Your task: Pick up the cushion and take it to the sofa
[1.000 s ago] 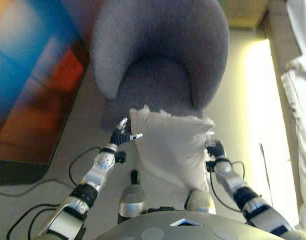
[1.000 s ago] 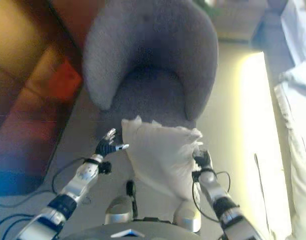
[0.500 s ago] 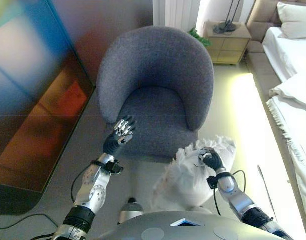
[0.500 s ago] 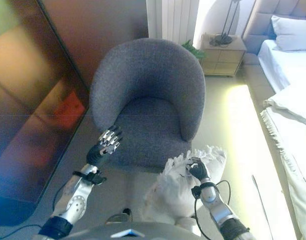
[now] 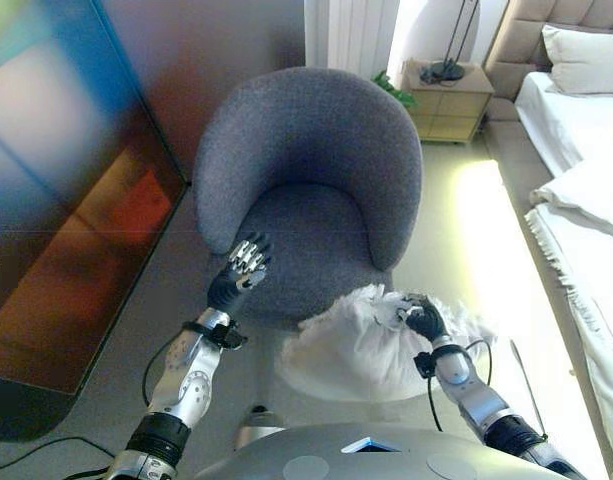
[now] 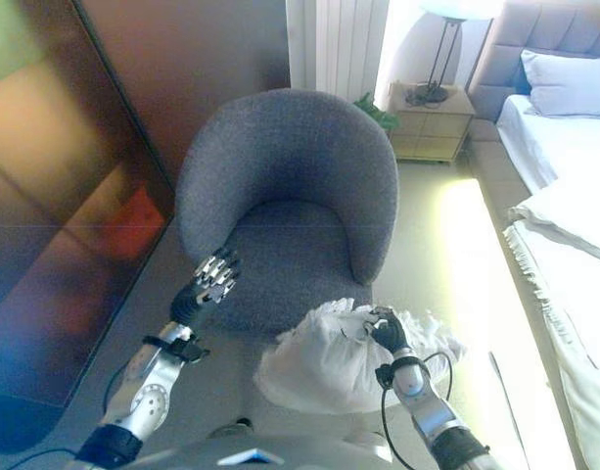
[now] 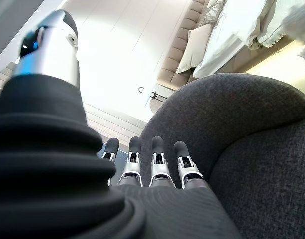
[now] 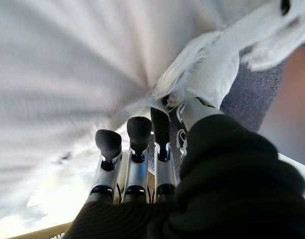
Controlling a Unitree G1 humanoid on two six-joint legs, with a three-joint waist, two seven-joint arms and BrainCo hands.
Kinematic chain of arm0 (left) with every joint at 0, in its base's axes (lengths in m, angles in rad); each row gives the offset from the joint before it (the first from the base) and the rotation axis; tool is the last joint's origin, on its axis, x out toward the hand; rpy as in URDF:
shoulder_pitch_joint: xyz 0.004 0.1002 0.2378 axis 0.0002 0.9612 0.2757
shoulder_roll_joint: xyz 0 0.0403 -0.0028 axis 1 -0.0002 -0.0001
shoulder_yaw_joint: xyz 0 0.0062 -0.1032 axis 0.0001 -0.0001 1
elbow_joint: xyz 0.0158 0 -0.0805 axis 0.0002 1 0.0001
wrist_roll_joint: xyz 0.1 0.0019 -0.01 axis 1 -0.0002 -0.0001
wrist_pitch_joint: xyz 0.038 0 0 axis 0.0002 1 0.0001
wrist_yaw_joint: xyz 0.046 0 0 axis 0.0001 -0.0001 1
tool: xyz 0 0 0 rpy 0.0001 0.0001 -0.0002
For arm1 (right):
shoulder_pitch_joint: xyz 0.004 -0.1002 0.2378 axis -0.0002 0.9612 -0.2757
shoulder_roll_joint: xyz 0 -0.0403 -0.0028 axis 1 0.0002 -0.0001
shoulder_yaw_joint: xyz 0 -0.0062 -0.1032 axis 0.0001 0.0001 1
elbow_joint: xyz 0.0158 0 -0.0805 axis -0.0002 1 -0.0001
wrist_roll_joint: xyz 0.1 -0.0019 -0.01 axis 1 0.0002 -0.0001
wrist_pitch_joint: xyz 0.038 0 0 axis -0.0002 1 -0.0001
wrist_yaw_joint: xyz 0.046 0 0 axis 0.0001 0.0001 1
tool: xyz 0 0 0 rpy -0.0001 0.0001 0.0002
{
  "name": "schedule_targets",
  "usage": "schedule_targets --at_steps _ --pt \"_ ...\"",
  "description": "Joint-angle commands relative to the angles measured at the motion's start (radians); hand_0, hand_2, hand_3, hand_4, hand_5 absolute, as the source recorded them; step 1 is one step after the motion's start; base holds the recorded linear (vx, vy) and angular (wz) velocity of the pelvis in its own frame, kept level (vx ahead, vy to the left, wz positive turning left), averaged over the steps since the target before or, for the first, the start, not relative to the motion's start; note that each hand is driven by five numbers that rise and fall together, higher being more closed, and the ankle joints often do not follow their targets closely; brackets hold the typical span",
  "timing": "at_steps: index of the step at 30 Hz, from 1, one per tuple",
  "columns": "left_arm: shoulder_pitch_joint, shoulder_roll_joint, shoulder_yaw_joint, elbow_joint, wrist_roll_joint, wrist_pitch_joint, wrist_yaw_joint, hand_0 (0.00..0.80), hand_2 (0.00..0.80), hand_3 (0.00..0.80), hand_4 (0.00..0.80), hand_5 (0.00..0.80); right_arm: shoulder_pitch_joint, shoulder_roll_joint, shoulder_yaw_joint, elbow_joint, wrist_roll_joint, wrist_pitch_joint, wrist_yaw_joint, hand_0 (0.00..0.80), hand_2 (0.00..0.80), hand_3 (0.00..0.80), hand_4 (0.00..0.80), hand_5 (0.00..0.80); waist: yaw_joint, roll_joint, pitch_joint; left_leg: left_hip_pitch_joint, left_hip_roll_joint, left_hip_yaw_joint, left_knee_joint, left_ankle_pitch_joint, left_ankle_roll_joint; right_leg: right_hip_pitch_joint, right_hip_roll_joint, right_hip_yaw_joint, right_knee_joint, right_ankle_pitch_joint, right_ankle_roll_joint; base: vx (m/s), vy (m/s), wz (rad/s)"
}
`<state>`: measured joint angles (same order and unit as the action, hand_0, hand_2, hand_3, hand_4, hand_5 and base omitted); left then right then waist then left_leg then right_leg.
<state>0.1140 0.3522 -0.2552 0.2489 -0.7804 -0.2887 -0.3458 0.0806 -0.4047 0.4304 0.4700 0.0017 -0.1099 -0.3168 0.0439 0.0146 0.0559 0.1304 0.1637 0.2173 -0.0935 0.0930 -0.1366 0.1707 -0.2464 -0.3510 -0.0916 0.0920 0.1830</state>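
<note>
The white cushion (image 5: 356, 345) hangs low in front of the grey armchair (image 5: 316, 150), bunched and drooping toward the floor. My right hand (image 5: 424, 322) is shut on its upper right edge, and in the right wrist view the cloth (image 8: 92, 59) is pinched between the thumb and the fingers (image 8: 137, 134). My left hand (image 5: 241, 270) is open with straight fingers, raised by the front left of the armchair's seat and apart from the cushion. In the left wrist view its fingers (image 7: 152, 164) point at the chair's back and hold nothing.
A dark glossy panel (image 5: 56, 200) runs along the left. A wooden bedside table (image 5: 448, 95) with a lamp stands behind the armchair to the right. A bed with white bedding (image 5: 586, 170) lines the right side, with a strip of pale floor (image 5: 486, 230) between it and the chair.
One second ago the right hand held the cushion up flat before the chair. The left hand has risen; the cushion has sagged down and left from the right hand. The view shifted.
</note>
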Motion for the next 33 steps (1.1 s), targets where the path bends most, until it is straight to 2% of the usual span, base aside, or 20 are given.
schedule_targets --at_steps 1,13,21,29,33 --pt "-0.109 0.011 -0.007 -0.092 -0.022 -0.073 0.006 0.0 0.0 0.0 0.0 0.0 -0.184 0.006 -0.023 -0.195 -0.014 -0.196 -0.035 0.8 0.8 0.8 0.8 0.8 0.022 -0.016 -0.005 0.047 0.071 -0.018 0.006 -0.079 -0.006 0.015 -0.087 -0.058 0.004 0.014 0.03 -0.032 0.003 0.0" --pt "-0.123 0.009 -0.013 -0.283 -0.052 -0.106 0.021 0.0 0.0 0.0 0.0 0.0 -0.209 0.001 0.005 -0.409 -0.064 -0.241 0.01 0.8 0.8 0.8 0.8 0.8 0.024 -0.012 -0.017 0.057 0.068 -0.016 0.006 -0.085 -0.005 0.024 -0.086 -0.065 0.004 0.009 0.029 -0.014 0.0 0.0" --pt "-0.116 0.014 -0.008 -0.356 -0.07 -0.086 0.019 0.0 0.0 0.0 0.0 0.0 -0.202 -0.013 -0.005 -0.535 -0.039 -0.247 0.06 0.8 0.8 0.8 0.8 0.8 0.016 -0.013 -0.015 0.061 0.072 -0.01 0.006 -0.084 -0.005 0.023 -0.084 -0.059 0.004 0.007 0.03 0.0 0.0 0.0" --pt "-0.121 0.019 -0.019 -0.391 -0.098 -0.087 0.037 0.0 0.0 0.0 0.0 0.0 -0.237 -0.027 -0.005 -0.647 -0.101 -0.31 0.056 0.8 0.8 0.8 0.8 0.8 0.022 -0.018 -0.014 0.063 0.073 -0.01 0.006 -0.085 -0.002 0.023 -0.084 -0.056 0.004 0.008 0.028 0.002 -0.009 0.0" --pt "-0.137 0.028 -0.024 -0.413 -0.083 -0.094 0.047 0.0 0.0 0.0 0.0 0.0 -0.269 -0.038 -0.009 -0.688 -0.087 -0.311 0.048 0.8 0.8 0.8 0.8 0.8 0.023 -0.022 -0.012 0.065 0.075 -0.008 0.006 -0.087 -0.002 0.026 -0.082 -0.056 0.004 0.006 0.027 0.013 -0.08 -0.02"
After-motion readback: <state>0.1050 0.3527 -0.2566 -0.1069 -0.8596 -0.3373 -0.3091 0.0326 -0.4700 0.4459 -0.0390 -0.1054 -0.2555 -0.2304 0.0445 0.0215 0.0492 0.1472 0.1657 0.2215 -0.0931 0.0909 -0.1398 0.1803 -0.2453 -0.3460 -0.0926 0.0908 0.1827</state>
